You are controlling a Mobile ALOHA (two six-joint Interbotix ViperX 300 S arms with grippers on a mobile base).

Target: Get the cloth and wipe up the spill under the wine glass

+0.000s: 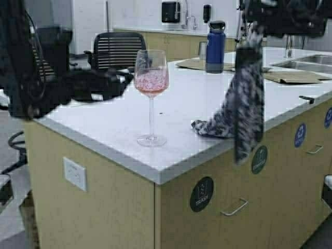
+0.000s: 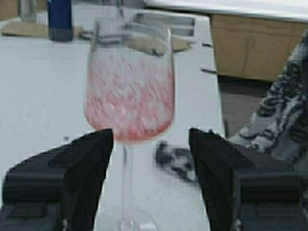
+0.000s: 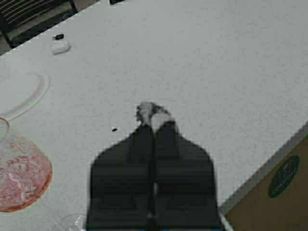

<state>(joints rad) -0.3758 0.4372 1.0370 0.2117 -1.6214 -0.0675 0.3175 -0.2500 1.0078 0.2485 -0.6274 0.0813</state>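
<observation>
The wine glass (image 1: 151,78) with pink liquid stands upright on the white counter (image 1: 104,124), near its front edge. My left gripper (image 1: 124,80) is open, just left of the glass bowl; in the left wrist view the gripper (image 2: 151,144) has a finger on each side of the stem, not touching. The dark grey floral cloth (image 1: 244,98) hangs from my right gripper (image 1: 254,31), which is raised above the counter's right side and shut on the cloth's top. Its lower end lies bunched on the counter. In the right wrist view a tuft of cloth (image 3: 151,113) shows at the shut fingertips.
A blue bottle (image 1: 215,46) and tan mats (image 1: 290,78) lie at the back of the counter, with a sink (image 1: 306,62) at the far right. A black chair (image 1: 118,49) stands behind the counter. Cabinet drawers with round labels (image 1: 201,194) are below the front edge.
</observation>
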